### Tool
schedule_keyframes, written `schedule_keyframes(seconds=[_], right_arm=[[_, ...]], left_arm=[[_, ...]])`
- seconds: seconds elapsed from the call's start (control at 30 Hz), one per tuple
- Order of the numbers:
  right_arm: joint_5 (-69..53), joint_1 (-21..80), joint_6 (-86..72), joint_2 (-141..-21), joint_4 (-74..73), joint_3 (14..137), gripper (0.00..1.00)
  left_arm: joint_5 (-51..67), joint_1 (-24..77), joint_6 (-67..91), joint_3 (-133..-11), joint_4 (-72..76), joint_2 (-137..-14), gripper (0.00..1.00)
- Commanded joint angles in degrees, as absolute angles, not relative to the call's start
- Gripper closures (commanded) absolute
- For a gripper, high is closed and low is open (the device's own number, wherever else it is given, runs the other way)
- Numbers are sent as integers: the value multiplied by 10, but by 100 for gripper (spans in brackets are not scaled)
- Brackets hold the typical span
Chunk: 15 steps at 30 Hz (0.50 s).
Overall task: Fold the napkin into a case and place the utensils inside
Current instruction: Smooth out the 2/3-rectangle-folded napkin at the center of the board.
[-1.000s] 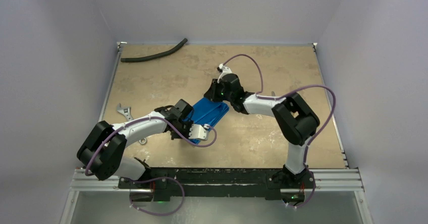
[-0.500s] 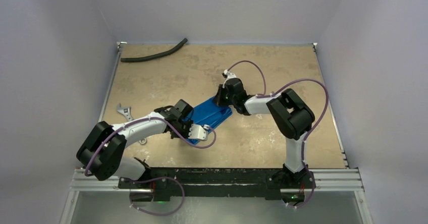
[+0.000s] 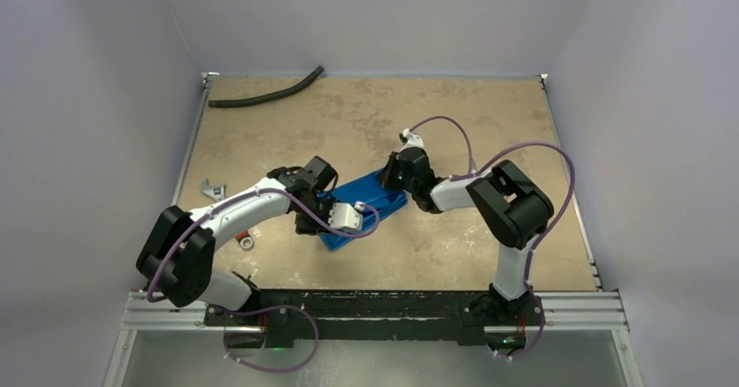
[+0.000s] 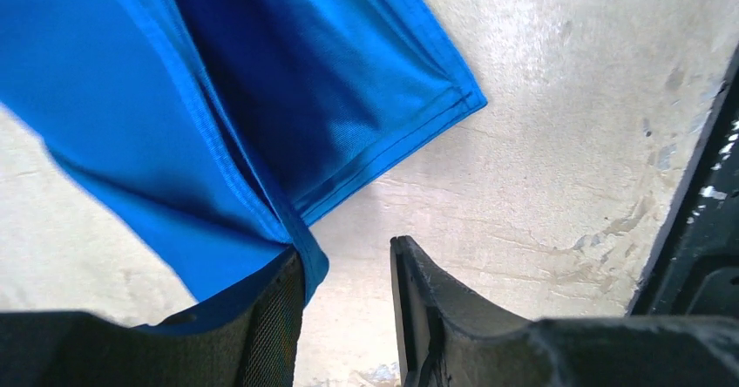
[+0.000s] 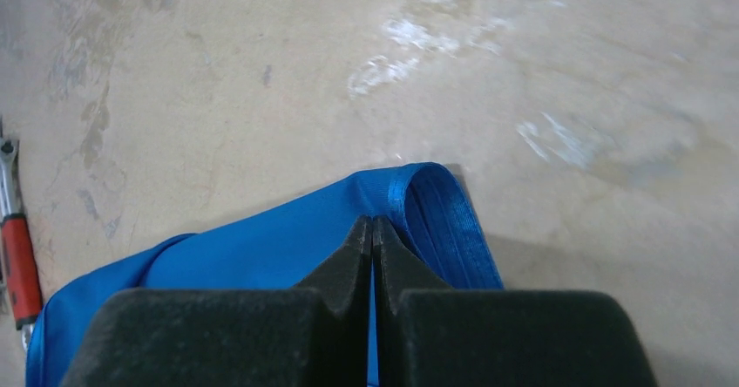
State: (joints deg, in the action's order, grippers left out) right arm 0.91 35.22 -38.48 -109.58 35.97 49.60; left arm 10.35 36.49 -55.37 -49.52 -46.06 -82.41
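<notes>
The blue napkin (image 3: 373,202) lies folded in a narrow oblong on the table between the two arms. My left gripper (image 3: 324,221) hangs over its near-left end. In the left wrist view this gripper (image 4: 347,269) is open, with bare table in the gap and a napkin (image 4: 218,99) corner draped against the left finger (image 4: 274,317). My right gripper (image 3: 394,178) sits at the far end. In the right wrist view it (image 5: 373,223) is shut on the napkin's (image 5: 261,247) doubled edge, a thin strip of blue showing between the fingers. The utensils are out of view.
A long black hose (image 3: 266,95) lies at the far left of the table. A wrench (image 3: 214,192) rests left of my left arm, and its red handle (image 5: 17,265) shows at the left edge of the right wrist view. The black rail (image 4: 706,186) runs along the table's near edge.
My right gripper has closed on the napkin's far edge and pulled it right and nearer. My left gripper has opened and released the corner. The napkin now lies narrower.
</notes>
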Motion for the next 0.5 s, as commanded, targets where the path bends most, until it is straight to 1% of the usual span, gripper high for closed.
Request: schedule_keyframes(seconds=[0.0,0.17,0.27,0.33,0.47], right_arm=[[100,350,-442,-1060,312,436,100],[128,352,-466,-1005,336,375,100],[129,352,-475,-987,334,359,100],[127,353,-479,-980,335,351,100],[129,355,-490,-959,334,334,100]], left_arm=[[162,351,-523,-567,-531,-814,61],[213,340,-501,-624,-563,-834,61],[228,339,-493,-626,-567,-843,61],[222,338,-459,-619,-542,-847,62],[177,332,-363,-610,-428,-864,73]])
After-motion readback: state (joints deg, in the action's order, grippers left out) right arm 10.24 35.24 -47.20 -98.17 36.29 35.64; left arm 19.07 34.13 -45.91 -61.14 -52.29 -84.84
